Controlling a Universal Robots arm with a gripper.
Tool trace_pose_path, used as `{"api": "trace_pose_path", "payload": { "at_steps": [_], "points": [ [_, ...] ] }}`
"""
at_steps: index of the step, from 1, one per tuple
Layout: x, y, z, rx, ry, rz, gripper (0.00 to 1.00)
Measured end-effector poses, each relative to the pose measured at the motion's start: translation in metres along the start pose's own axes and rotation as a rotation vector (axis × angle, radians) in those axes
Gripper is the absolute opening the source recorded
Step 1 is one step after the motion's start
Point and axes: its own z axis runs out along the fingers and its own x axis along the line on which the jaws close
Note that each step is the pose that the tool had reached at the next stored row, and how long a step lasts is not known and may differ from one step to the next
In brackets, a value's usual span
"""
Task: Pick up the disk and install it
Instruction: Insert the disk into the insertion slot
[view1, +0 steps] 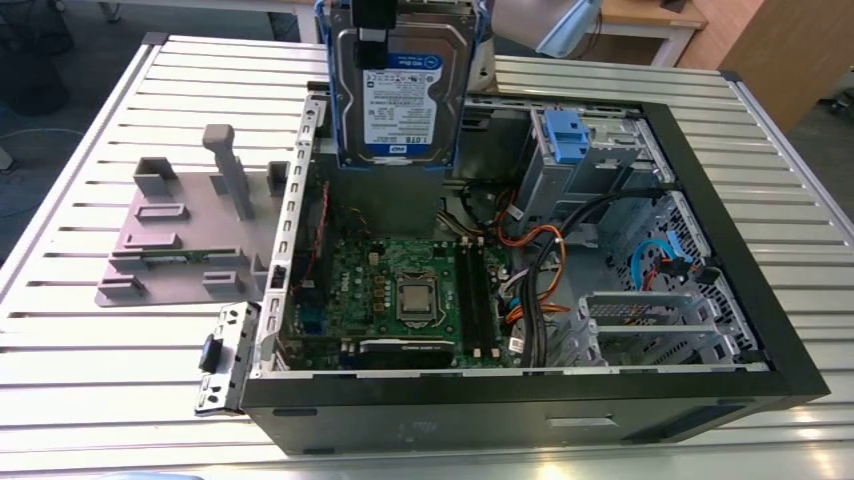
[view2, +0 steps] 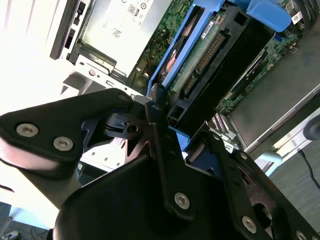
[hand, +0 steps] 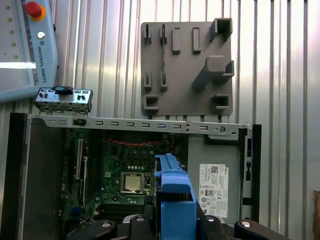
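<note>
The disk (view1: 398, 100), a silver-grey hard drive with a white and blue label in a blue bracket, hangs upright in the air over the far end of the open computer case (view1: 747, 330). My gripper (view1: 375, 28) is shut on its upper edge. In the second wrist view the black fingers (view2: 156, 112) clamp the blue bracket, and the disk (view2: 210, 65) shows its green circuit board and connector. The first wrist view looks down along the blue bracket (hand: 175, 195) onto the motherboard (hand: 125, 175).
A grey metal box with a white sticker (hand: 215, 182) sits inside the case beside the motherboard. A blue clip (view1: 567, 133) marks the drive cage at the exterior view's right. Cables (view1: 534, 260) cross the case. A grey fixture plate (view1: 187, 230) and a teach pendant (hand: 25, 45) lie on the slatted table.
</note>
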Motion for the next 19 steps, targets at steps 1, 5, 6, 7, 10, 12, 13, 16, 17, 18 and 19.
{"api": "trace_pose_path", "payload": {
  "at_steps": [1, 5, 6, 7, 10, 12, 13, 16, 17, 18, 19],
  "points": [
    [0.0003, 0.0000, 0.0000, 0.0000, 0.0000, 0.000, 0.37],
    [0.0014, 0.0000, 0.0000, 0.0000, 0.0001, 0.000, 0.37],
    [0.0017, 0.0000, 0.0001, 0.0000, 0.0000, 0.000, 0.37],
    [0.0020, 0.0000, 0.0001, 0.0000, 0.0001, 0.000, 0.37],
    [0.0028, 0.0000, 0.0001, 0.0000, 0.0001, 0.000, 0.37],
    [0.0034, 0.0000, 0.0002, 0.0000, 0.0001, 0.000, 0.37],
    [0.0037, 0.0000, 0.0001, 0.0000, 0.0001, 0.000, 0.37],
    [0.0045, 0.0000, 0.0002, 0.0000, 0.0000, 0.000, 0.37],
    [0.0048, 0.0000, 0.0002, 0.0000, 0.0001, 0.000, 0.37],
    [0.0051, 0.0000, 0.0002, 0.0000, 0.0001, 0.000, 0.37],
    [0.0054, 0.0000, 0.0002, 0.0000, 0.0001, 0.000, 0.37]
  ]
}}
